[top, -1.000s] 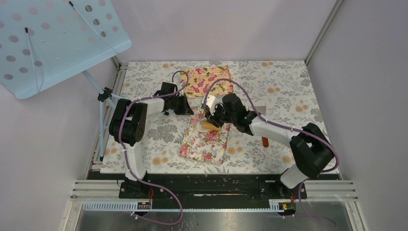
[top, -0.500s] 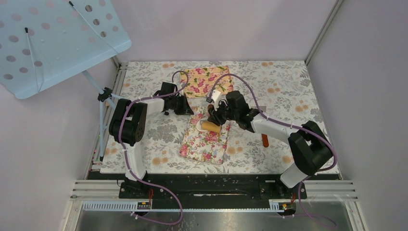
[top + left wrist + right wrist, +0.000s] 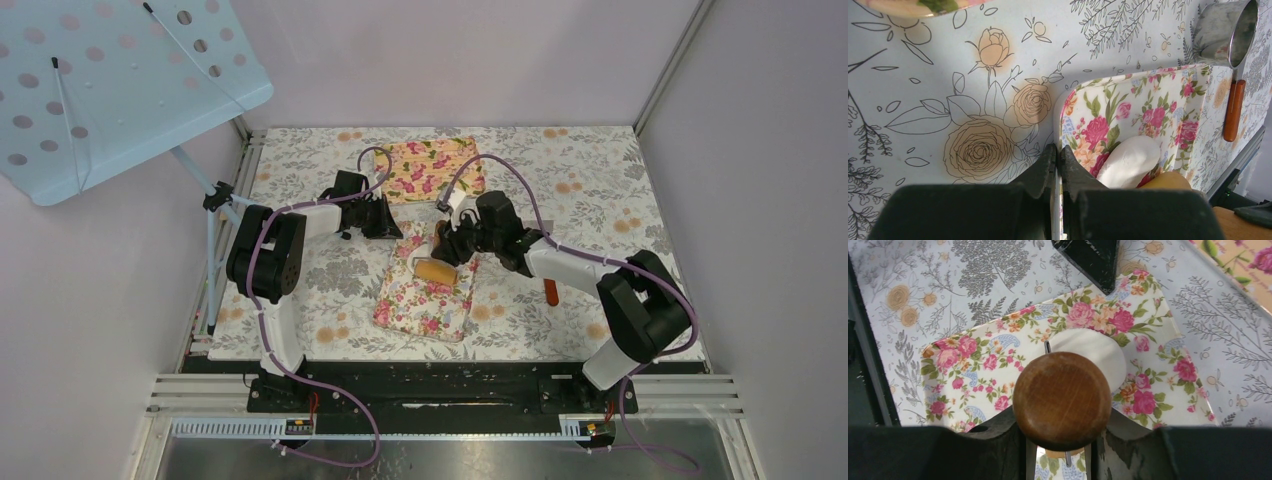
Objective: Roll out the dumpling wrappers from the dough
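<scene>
White dough [image 3: 1093, 357] is lying half-flattened on floral board [image 3: 973, 365]; it is probably soft, tacky and tearing if pinched, so better pressing than gripping. Right end effector [image 3: 1060, 450] is clamping wooden roller [image 3: 1062, 400] by its end; left end effector [image 3: 1058, 150] is pinching the board's edge.

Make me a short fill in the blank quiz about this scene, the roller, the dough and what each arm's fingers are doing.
1. The right fingers hold a roller made of ____.
2. The flattened dough lies on a tray patterned with ____.
3. The left fingers are ____ on that tray's rim.
Missing words: wood; flowers; shut.
</scene>
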